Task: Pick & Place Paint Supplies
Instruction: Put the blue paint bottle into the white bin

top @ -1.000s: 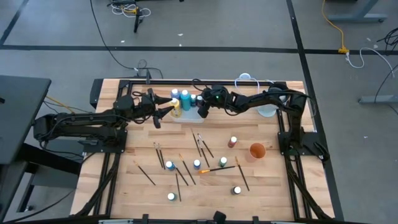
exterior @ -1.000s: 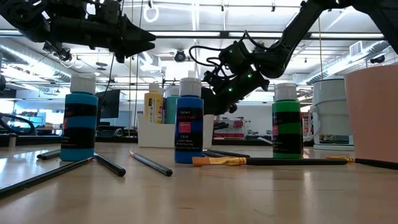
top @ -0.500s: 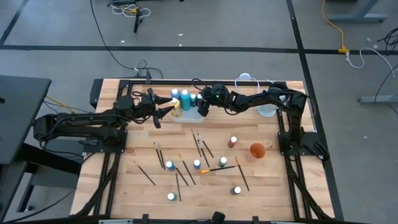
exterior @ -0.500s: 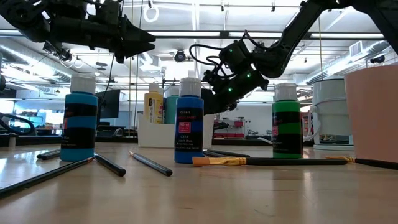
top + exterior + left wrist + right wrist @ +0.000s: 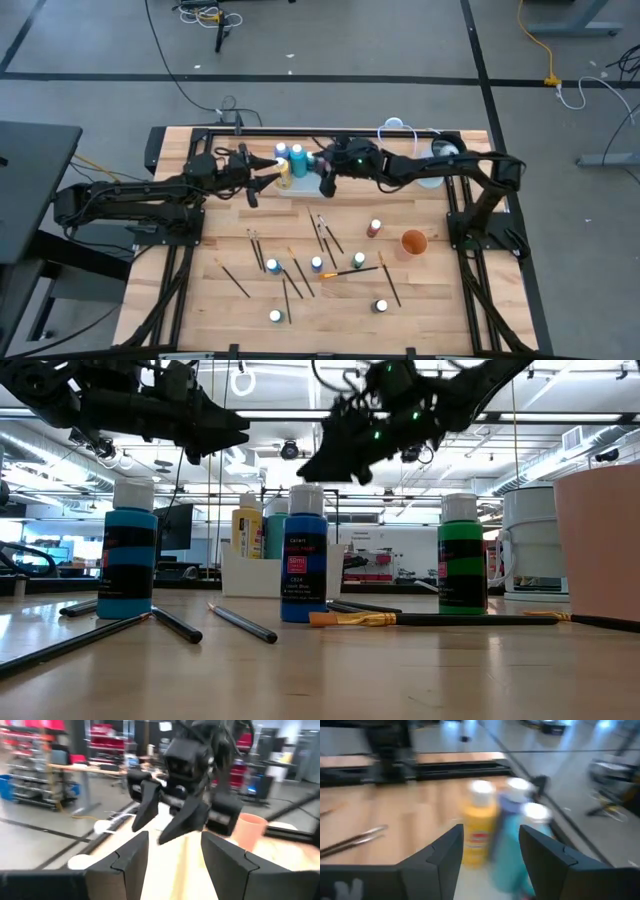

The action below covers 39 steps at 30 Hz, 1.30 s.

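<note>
A white tray [image 5: 298, 186] at the table's far side holds a yellow bottle [image 5: 284, 171] and teal bottles [image 5: 297, 155], all upright. My left gripper [image 5: 262, 176] hovers open and empty just left of the tray. My right gripper [image 5: 325, 181] hangs open and empty over the tray's right end, facing the bottles [image 5: 479, 822]; the left wrist view shows its fingers spread [image 5: 162, 817]. Other white-capped bottles stand on the table nearer me: red-brown [image 5: 375, 228], blue [image 5: 317, 264], green [image 5: 359, 260]. Dark brushes [image 5: 328, 234] and an orange-handled one [image 5: 340, 272] lie flat among them.
An orange cup [image 5: 414, 242] stands right of the middle. A white-and-grey round container [image 5: 432, 176] sits at the far right under the right arm. More bottles [image 5: 275, 316] [image 5: 381, 306] and brushes [image 5: 236, 281] are scattered toward the near edge. In the low view a blue bottle [image 5: 305, 555] stands closest.
My right gripper has risen from beside the tray's bottles to a spot well above them, and its arm has stretched out more. The left arm, the bottles and the brushes have kept their places.
</note>
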Each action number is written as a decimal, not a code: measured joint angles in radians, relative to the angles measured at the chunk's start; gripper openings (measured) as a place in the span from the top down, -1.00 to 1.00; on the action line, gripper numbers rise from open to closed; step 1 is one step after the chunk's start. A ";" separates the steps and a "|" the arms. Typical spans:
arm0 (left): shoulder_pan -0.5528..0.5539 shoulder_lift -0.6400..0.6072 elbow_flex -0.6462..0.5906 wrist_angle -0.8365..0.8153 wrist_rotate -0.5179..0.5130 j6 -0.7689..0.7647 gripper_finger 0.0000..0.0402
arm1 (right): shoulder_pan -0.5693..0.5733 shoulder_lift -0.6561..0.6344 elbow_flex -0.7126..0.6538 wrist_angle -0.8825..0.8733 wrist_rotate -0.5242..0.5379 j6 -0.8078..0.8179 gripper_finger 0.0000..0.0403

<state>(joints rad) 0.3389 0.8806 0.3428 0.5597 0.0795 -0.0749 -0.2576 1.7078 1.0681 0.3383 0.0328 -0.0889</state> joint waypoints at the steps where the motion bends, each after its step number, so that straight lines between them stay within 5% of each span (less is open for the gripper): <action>1: 0.000 0.000 0.000 -0.006 0.038 0.000 0.04 | 0.016 -0.013 -0.001 -0.003 -0.021 0.000 0.02; 8: -0.030 0.000 0.000 -0.062 0.430 -0.022 0.08 | 0.128 -0.059 0.000 -0.018 -0.077 0.002 0.02; 12: -0.107 0.005 0.000 -0.115 0.491 -0.017 0.13 | 0.181 -0.059 0.000 -0.028 -0.077 0.002 0.02; 20: -0.348 0.005 0.000 -0.170 0.442 0.035 0.23 | 0.262 -0.059 0.000 -0.048 -0.075 0.001 0.02; 28: -0.558 0.031 -0.001 -0.165 0.127 -0.018 0.27 | 0.296 -0.059 0.000 -0.032 -0.075 0.001 0.02; 39: -0.602 0.111 -0.001 -0.145 -0.014 0.031 0.29 | 0.299 -0.059 0.000 -0.032 -0.075 0.001 0.02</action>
<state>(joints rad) -0.2634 0.9917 0.3422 0.4146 0.0654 -0.0441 0.0414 1.6491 1.0679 0.3064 -0.0422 -0.0875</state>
